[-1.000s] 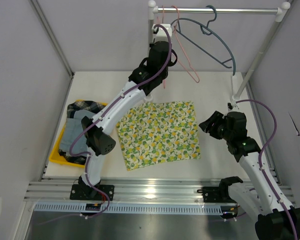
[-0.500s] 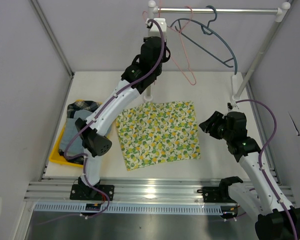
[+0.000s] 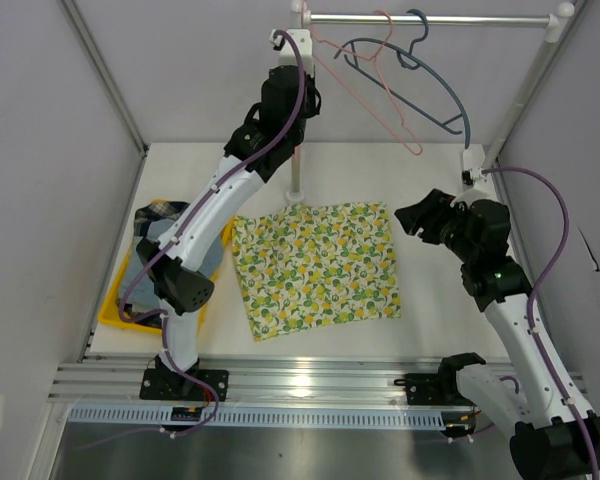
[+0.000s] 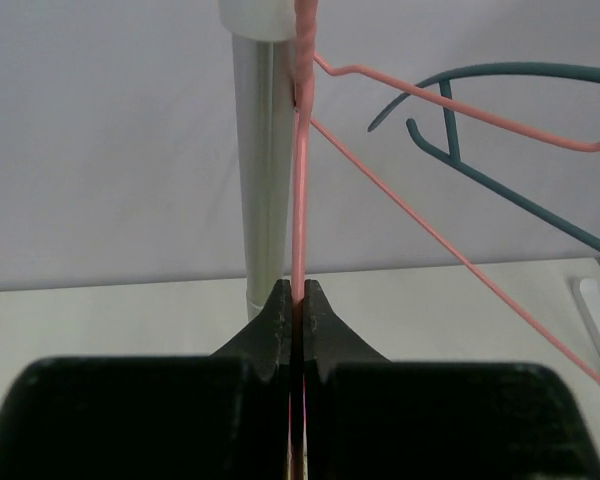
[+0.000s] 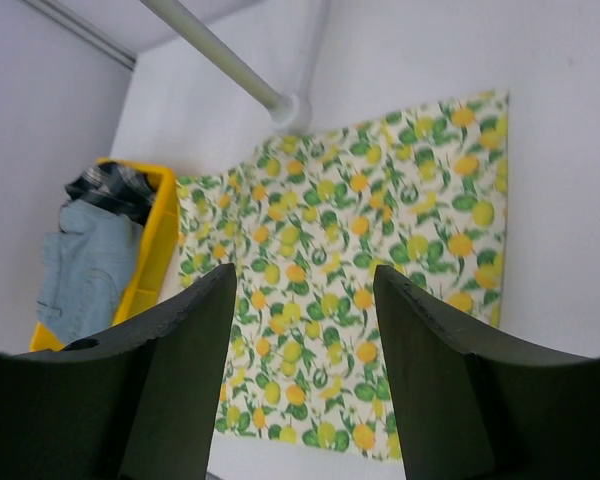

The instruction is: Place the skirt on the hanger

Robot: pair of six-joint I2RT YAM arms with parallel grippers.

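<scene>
Top external: left jaws clamp the hanger (image 4: 300, 200) by the post (image 4: 265, 170); right jaws gape empty beside the skirt (image 3: 315, 268) edge.

Matt cloth skirt (image 3: 315, 268), thin wire hanger (image 4: 299, 200)

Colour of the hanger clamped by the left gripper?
Pink. The hanger shows best in the left wrist view.

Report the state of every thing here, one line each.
skirt, spread flat on the table.
hanger, gripped, up at the rail.
blue-grey hanger, hanging on the rail.
left fingers, shut on the hanger.
right fingers, open, empty.
yellow bin, holding clothes.
</scene>
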